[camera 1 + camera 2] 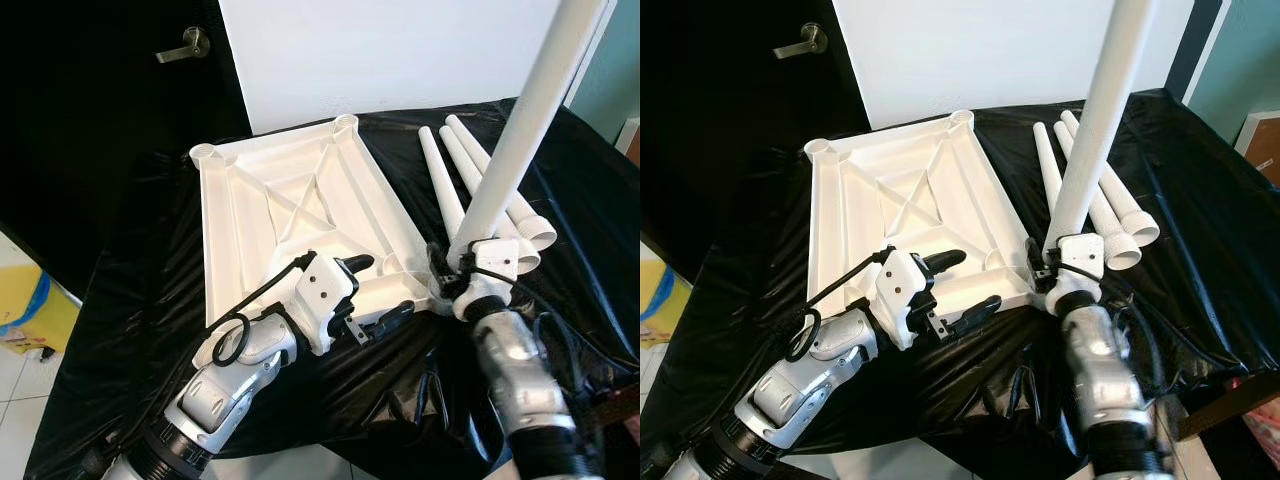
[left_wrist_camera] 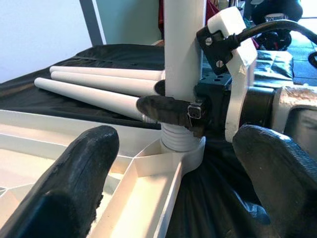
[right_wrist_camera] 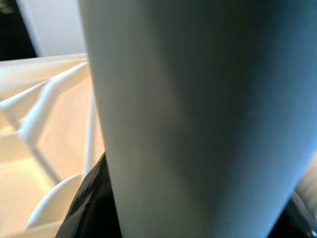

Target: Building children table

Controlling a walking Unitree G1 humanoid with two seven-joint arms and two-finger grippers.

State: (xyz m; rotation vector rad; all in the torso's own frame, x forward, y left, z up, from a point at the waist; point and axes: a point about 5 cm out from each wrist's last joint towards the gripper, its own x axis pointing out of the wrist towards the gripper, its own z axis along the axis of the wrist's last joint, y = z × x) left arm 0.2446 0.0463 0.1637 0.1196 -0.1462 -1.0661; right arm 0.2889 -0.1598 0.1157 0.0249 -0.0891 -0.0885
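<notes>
White plastic table top [image 1: 300, 205] lies upside down, ribs up, on a surface draped in black plastic sheet [image 1: 130, 330]. One white leg [image 1: 510, 140] stands near upright with its threaded end in the near right corner socket [image 2: 181, 148]; the right gripper [image 2: 171, 110] is clamped on it just above the socket. Threads show above the socket rim, so I'd judge it not fully seated. Left gripper [image 1: 375, 290] is spread wide, holding nothing, hovering over the near edge of the top, close to that same corner. Risks: the leg leans a bit, so turning it now could cross-thread or pop it out; nothing pins the top, and the sheet looks slick, so torque may spin or slide the whole top instead. The corner sits well in from the surface's near edge, so it isn't close to tipping off. Three spare legs [image 1: 470, 170] lie side by side on the sheet just right of the top; a bump could roll them. Behind: white wall, dark door with lever handle [image 1: 185, 45], teal wall at right, tiled floor at left.
</notes>
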